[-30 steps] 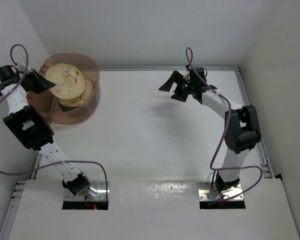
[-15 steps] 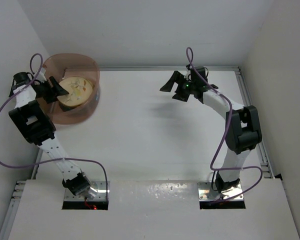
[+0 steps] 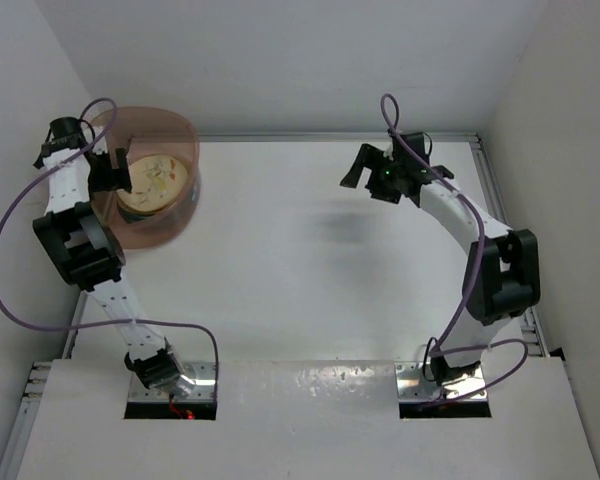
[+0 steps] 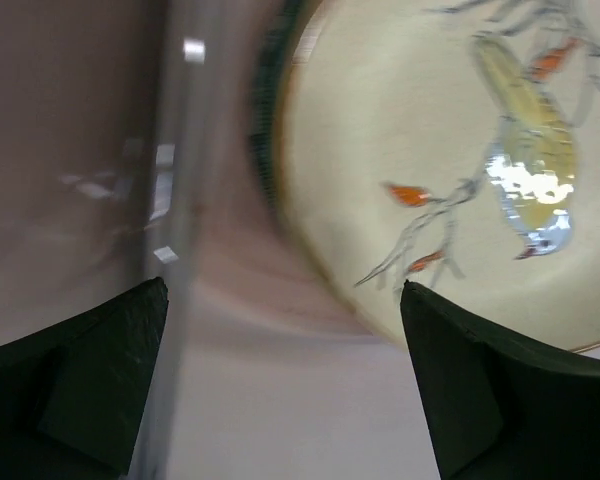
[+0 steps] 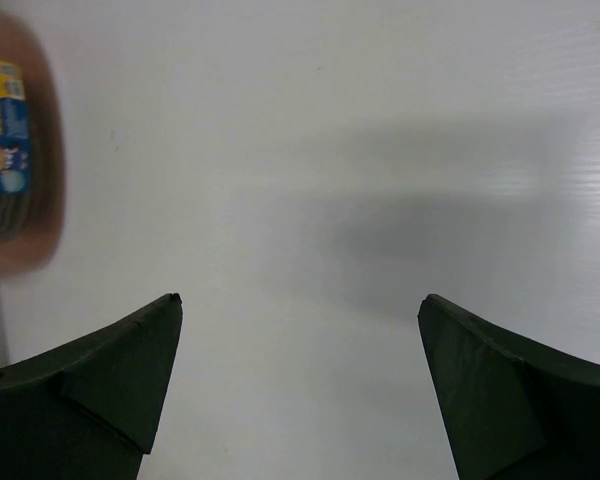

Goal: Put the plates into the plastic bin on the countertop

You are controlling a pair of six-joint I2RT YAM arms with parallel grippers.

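Overhead light was bright, even and diffuse. The glossy worktop carried one soft grey shadow mid-surface, and the near panel showed speckled glare. Left wrist view was smeared by motion blur, with a hot spot on the bird plate. Right wrist view was clear, with the plastic bin blurred at the left edge.

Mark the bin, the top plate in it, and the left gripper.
plastic bin (image 3: 152, 233), top view, near wall.
top plate (image 4: 450, 150), left wrist view, its cream face.
left gripper (image 4: 283, 290), left wrist view, midway between open fingertips.
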